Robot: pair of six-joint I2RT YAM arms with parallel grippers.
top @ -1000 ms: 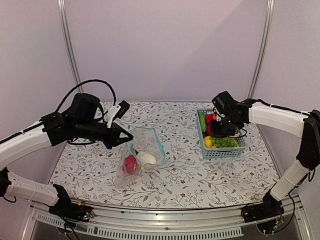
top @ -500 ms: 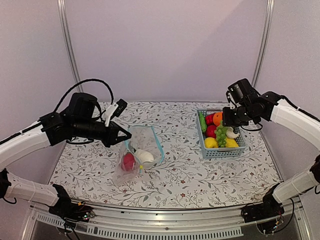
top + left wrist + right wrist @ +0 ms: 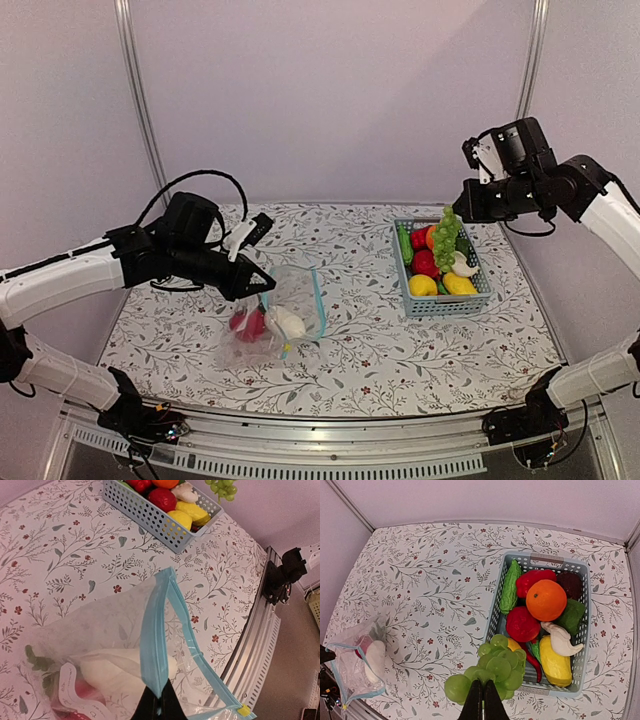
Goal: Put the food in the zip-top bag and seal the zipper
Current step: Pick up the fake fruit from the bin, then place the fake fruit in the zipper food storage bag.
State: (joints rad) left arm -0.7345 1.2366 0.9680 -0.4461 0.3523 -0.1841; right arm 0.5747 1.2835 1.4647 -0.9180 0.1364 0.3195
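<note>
The right jaws are shut on the top of the grapes [image 3: 492,672]. The bunch hangs under them, up in the air above the basket [image 3: 495,615]. I think the grapes are light and bumpy. They can swing, and a round grape could pop out of a squeeze. The stem at the top looks like the best place to hold them, and that is where the jaws have them.

The left jaws pinch the zipper [image 3: 152,645] and lift one side of it. The other side lies low by the table [image 3: 380,350], so the mouth of the bag [image 3: 275,315] gapes open. The bag is thin, clear and crinkly. I think it is floppy and a bit slippery, and it will sag shut if it is let go. The zipper is the stiffest part, so it is the best place to grip.

The bag lies on the left side of the table, well apart from the basket. A white radish [image 3: 120,672] and a tomato [image 3: 248,322] are inside the bag. More food sits in the basket on the right, like an orange [image 3: 546,600] and a lemon [image 3: 192,514].

The grapes have a long way to go to reach the bag. The mouth looks small for such a wide bunch, so it may catch on the zipper.
</note>
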